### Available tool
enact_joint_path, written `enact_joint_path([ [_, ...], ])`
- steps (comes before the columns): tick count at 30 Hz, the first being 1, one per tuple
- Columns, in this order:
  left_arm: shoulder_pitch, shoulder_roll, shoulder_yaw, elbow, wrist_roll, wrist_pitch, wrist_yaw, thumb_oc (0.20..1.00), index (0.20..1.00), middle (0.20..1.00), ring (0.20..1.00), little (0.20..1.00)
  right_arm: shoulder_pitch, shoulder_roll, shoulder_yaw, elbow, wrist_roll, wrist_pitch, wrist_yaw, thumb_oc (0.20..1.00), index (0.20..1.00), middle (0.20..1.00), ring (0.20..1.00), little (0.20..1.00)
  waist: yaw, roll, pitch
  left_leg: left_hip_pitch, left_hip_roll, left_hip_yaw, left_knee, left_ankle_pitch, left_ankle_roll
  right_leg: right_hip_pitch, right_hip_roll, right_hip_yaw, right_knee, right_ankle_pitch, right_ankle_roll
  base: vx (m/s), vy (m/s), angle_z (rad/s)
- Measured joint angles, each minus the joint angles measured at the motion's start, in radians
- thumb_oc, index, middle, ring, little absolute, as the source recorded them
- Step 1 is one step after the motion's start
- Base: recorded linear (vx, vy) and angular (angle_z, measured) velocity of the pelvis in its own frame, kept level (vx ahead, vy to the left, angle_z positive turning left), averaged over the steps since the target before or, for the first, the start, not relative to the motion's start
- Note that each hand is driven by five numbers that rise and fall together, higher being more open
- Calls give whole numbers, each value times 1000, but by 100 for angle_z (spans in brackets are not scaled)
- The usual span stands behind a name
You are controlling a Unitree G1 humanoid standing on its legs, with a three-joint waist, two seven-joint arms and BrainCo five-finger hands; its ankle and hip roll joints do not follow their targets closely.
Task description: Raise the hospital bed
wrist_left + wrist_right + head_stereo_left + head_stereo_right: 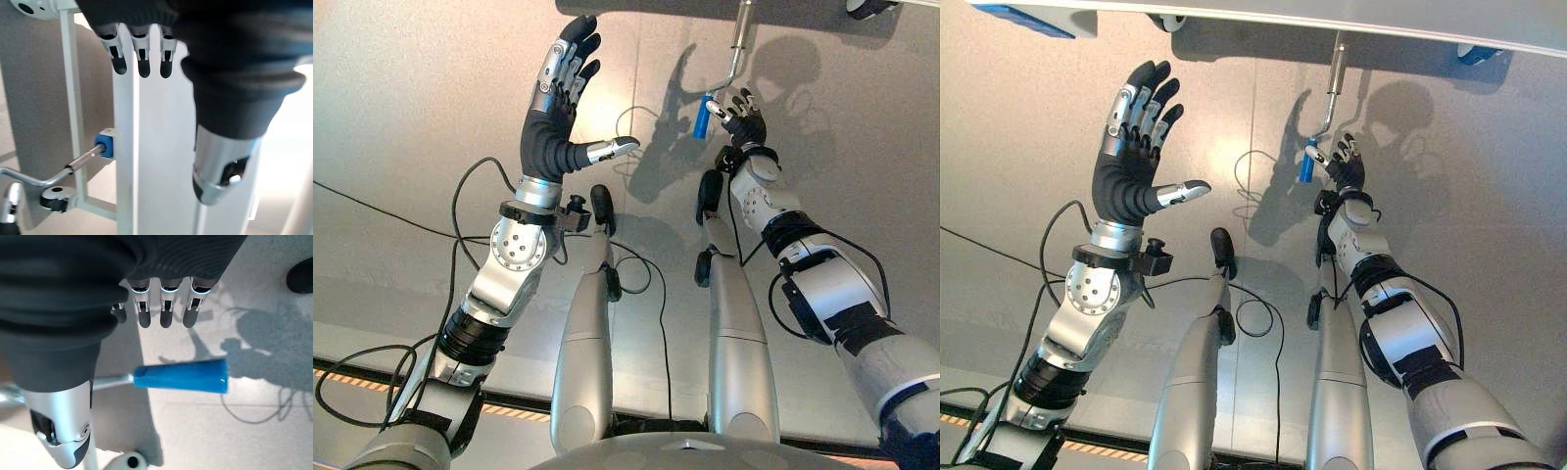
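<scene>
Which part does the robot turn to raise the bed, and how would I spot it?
Look at the pale bed frame along the far edge. A bent metal crank hangs from it, ending in a blue handle right beside the right hand, whose fingers are straight and not around it. It is the one blue grip on bare metal.

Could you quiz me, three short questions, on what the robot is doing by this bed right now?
1. True or false: the right hand has its fingers curled tight round the blue crank handle.
2. Which hand is nearer the blue handle? A. left hand B. right hand
3. Fill in: the blue handle sits at the end of a bent metal ____ running under the bed frame.

Key
1. False: the fingers are straight, and not around the handle.
2. B
3. crank
</scene>
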Motion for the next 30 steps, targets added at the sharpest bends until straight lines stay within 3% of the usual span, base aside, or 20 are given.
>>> enact_joint_path([
  [16, -29, 3, -1, -1, 1, -1, 26, 1000, 1000, 1000, 1000, 1000, -39, 18, -2, 91, -40, 19, 8, 1000, 1000, 1000, 1000, 1000, 30, 0, 0, -87, -18, -36, 40, 3, 2, -57, -21, -22, 22, -3, 4, -4, 53, 5],
  [30, -26, 19, -2, -3, 1, -1, 33, 1000, 1000, 1000, 1000, 1000, -81, -15, -24, 119, -46, 20, 8, 1000, 1000, 1000, 1000, 1000, 53, 1, 0, -105, -23, -44, 52, 4, 3, -71, -25, -21, 33, -4, 5, 3, 32, 1],
])
